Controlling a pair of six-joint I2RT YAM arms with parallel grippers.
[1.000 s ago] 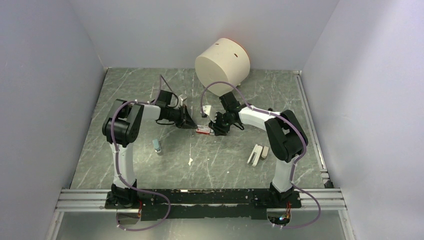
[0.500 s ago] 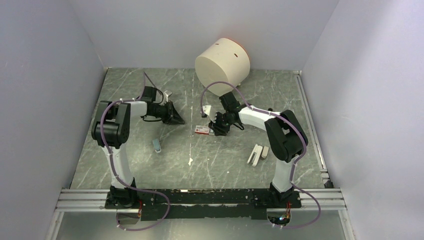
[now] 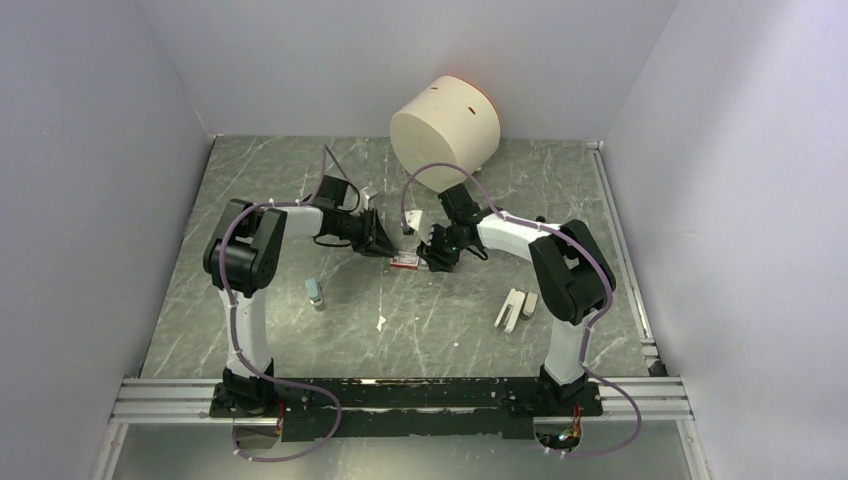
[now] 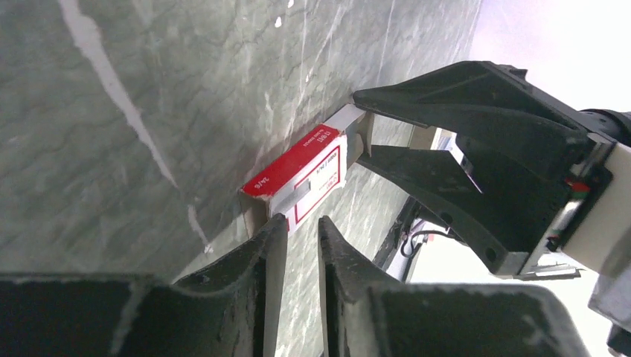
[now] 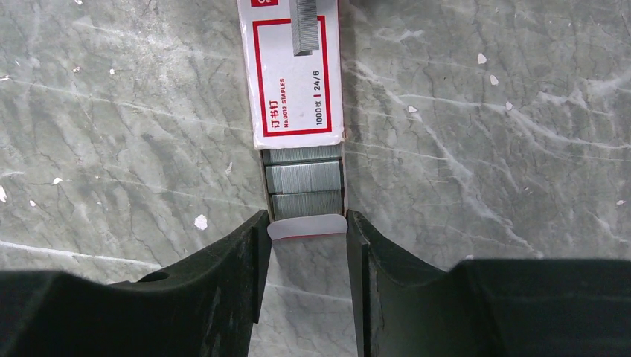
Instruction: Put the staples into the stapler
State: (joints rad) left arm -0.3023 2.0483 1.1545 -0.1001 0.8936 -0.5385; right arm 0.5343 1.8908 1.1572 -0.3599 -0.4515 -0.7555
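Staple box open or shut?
Open. The staple box has its inner tray slid partly out, exposing rows of staples.

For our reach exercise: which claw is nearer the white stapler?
Right. The right claw flanks the staple box's open end; the left claw is at the box's other end, farther from the white stapler.

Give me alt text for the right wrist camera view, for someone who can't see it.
A red-and-white staple box lies on a grey-green marbled table, its inner tray slid out toward the camera to show rows of grey staples. The black fingers of the right gripper flank the tray's end; a loose strip rests on the box.
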